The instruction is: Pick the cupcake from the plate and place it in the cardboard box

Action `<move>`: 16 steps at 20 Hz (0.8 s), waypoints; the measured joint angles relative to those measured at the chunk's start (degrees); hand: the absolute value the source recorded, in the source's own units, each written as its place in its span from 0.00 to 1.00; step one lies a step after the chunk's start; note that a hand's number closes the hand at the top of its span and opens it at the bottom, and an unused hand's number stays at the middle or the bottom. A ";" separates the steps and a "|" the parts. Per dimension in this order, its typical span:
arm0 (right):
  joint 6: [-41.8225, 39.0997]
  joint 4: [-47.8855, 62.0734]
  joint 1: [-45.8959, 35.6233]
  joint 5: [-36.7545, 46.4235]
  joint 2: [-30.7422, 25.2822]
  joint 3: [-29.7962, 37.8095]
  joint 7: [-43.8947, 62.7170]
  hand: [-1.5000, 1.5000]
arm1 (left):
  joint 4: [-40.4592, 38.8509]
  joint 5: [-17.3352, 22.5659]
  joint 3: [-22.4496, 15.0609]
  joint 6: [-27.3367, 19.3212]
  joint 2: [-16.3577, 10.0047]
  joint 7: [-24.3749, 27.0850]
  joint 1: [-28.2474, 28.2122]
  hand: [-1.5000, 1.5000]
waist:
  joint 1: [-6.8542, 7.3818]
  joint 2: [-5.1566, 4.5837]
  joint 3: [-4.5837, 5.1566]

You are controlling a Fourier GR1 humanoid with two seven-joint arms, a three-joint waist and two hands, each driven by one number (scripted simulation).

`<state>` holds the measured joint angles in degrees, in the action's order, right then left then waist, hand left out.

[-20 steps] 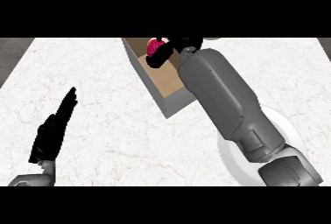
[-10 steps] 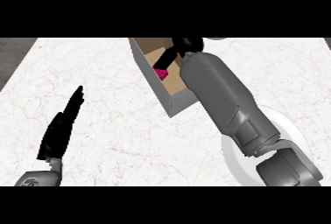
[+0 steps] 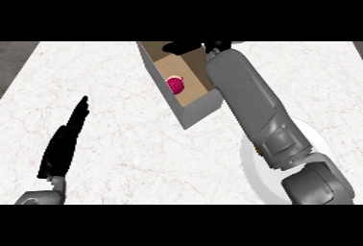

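Observation:
The pink cupcake point(image 3: 175, 84) lies inside the open cardboard box point(image 3: 193, 110) at the top middle of the counter, against the box's left wall. My right hand point(image 3: 190, 47) is above the box's far end, clear of the cupcake, with its fingers spread and nothing in them. My right forearm runs down over the box's right side. The white plate point(image 3: 254, 178) sits at the lower right, largely hidden under that forearm, and a small edge of something brown on it shows beside the forearm's left edge. At the lower left, my left hand point(image 3: 64, 144) rests with its fingers straight, open.
The white marble counter point(image 3: 127, 158) spreads between the left hand and the box. A dark strip beyond the counter's edge point(image 3: 10, 62) shows at the upper left.
The cupcake was in my right hand over the box a second ago. It now lies on the box's floor, and the hand has let go and drawn back toward the far end.

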<state>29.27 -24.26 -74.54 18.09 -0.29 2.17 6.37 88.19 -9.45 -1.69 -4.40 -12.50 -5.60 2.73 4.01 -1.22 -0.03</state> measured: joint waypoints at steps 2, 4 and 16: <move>0.27 -0.79 0.83 -2.89 -0.74 3.17 -3.24 0.00 | -0.34 -0.10 0.22 -0.35 0.21 0.38 -0.33 0.50 | -0.50 0.02 -0.01; 0.46 -1.72 1.53 -5.34 -1.89 5.96 -5.73 0.00 | -0.15 -0.04 0.58 -0.47 0.14 0.66 -0.97 0.50 | -1.07 0.22 -0.01; -6.82 -6.08 11.46 -13.80 -16.30 15.76 -13.72 0.00 | 0.22 0.96 3.09 0.12 -0.54 1.01 -2.80 0.50 | -3.46 1.01 -0.01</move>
<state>22.45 -30.34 -63.09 4.28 -16.59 17.93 -7.35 88.41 -8.49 1.40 -4.28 -13.05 -4.60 -0.07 0.54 -0.21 -0.04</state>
